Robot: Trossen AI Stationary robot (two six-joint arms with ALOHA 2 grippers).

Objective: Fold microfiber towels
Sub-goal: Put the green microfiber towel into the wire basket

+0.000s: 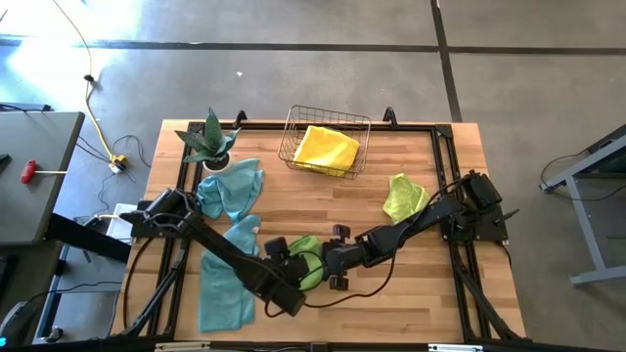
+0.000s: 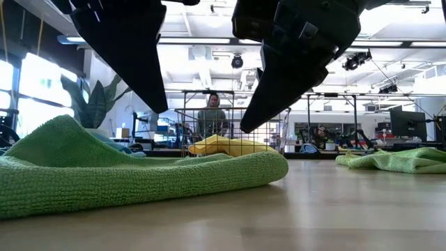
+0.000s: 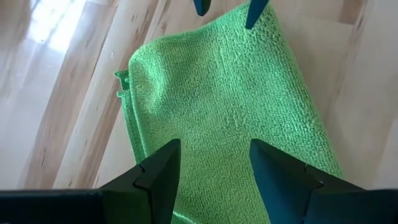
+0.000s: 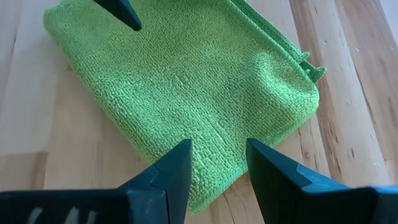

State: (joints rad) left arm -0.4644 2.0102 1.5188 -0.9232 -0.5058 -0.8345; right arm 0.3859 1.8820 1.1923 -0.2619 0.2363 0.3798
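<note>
A lime green microfiber towel (image 1: 307, 246), folded into a thick rectangle, lies flat on the wooden table near its front middle. It also shows in the left wrist view (image 3: 230, 106), the right wrist view (image 4: 186, 74) and the low view (image 2: 139, 178). My left gripper (image 3: 214, 146) is open just above one end of it. My right gripper (image 4: 219, 144) is open just above the opposite end. In the low view both sets of fingers hang clear of the towel's top. Each wrist view shows the other gripper's fingertips at the towel's far end.
Two teal towels lie at the left, one crumpled (image 1: 231, 191) and one spread (image 1: 225, 282). Another lime towel (image 1: 403, 196) lies crumpled at the right. A wire basket (image 1: 364, 132) at the far middle holds a yellow towel (image 1: 326, 147). A potted plant (image 1: 210, 142) stands at the far left.
</note>
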